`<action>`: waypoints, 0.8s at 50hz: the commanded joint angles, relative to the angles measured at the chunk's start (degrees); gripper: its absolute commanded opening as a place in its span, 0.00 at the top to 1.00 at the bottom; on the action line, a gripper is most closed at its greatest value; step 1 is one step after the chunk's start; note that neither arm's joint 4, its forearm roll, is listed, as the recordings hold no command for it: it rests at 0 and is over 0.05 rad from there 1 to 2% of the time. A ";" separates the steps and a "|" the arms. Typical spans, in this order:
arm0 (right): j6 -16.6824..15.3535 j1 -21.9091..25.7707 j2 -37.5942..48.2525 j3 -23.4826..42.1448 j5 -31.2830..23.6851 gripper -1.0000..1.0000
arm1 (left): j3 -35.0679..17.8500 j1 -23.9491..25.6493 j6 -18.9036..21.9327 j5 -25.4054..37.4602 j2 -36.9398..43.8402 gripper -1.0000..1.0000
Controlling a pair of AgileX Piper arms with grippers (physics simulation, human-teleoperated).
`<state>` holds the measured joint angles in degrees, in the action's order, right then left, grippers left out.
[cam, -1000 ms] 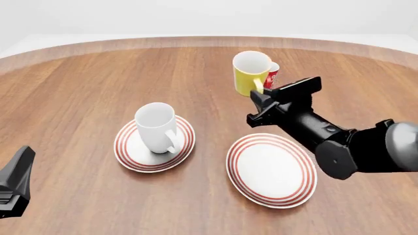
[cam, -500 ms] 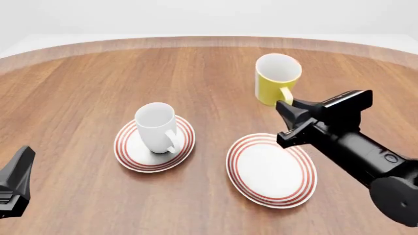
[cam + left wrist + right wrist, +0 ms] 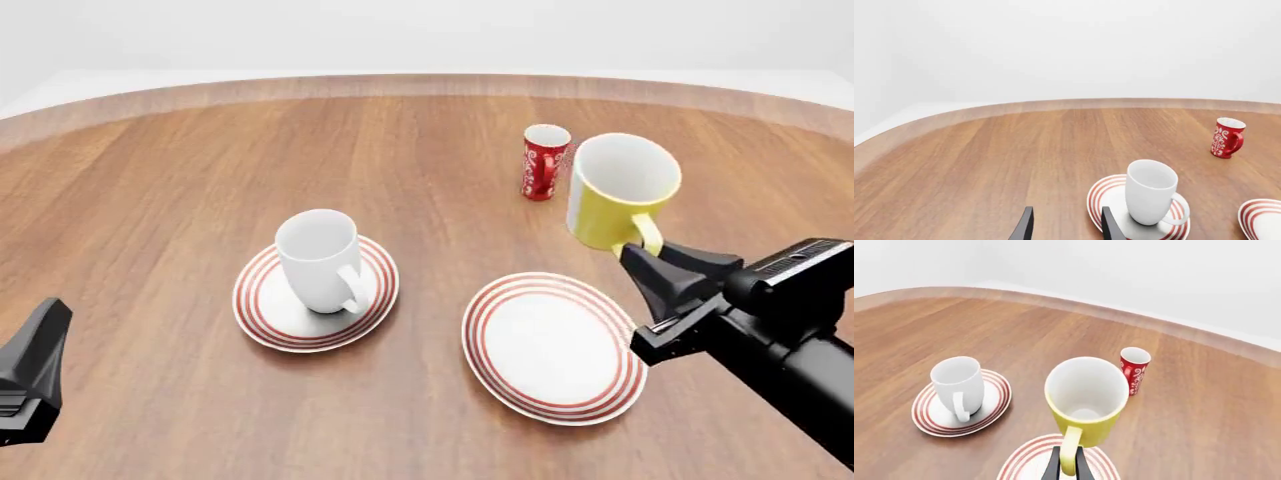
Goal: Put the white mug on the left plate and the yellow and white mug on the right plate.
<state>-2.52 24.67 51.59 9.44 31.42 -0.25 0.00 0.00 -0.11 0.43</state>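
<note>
Yellow and white mug (image 3: 618,203) is what your right gripper (image 3: 646,273) has clamped by the handle; in the right wrist view the two fingers (image 3: 1053,467) sit tight against either side of the yellow loop, and the mug (image 3: 1085,400) hangs upright with its white inside open toward you. Nearest to you in the front view, your left gripper (image 3: 34,375) shows only as a dark wedge at the lower left edge; in its own wrist view the fingertips (image 3: 1025,226) stand apart with bare wooden table (image 3: 160,200) between them, holding nothing. Going outward, the right plate (image 3: 554,345) lies flat and uncovered just left of your right arm; the held mug is up off the wood, beyond the plate's far right rim rather than over its middle; the right wrist view shows the plate's red rings (image 3: 1027,460) directly below the mug's base, so you cannot tell from the pictures exactly how far the mug overlaps it. A little farther out and to the left, the left plate (image 3: 260,310) carries the white mug (image 3: 320,262); that mug stands upright on the plate's centre with its loop handle turned toward you and slightly right; the left wrist view shows the same pair, mug (image 3: 1149,191) on ringed plate (image 3: 1102,196). Farthest away, the slim red cup (image 3: 542,162) with white script stands upright on the table, just left of the held mug and well clear of both plates.
</note>
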 commanded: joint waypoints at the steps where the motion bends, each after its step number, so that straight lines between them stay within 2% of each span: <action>1: 0.75 -0.32 -7.70 -3.29 -3.99 1.00 | 0.00 0.00 0.00 0.00 0.00 0.00; 15: 1.39 0.43 -15.99 -6.72 -9.99 1.00 | 0.00 0.00 0.00 0.00 0.00 0.00; 40: 1.79 2.15 -13.52 -9.43 -8.77 1.00 | 0.00 0.00 0.00 0.00 0.00 0.00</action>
<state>-1.40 26.30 37.26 0.58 22.39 -0.25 0.00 0.00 -0.11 0.43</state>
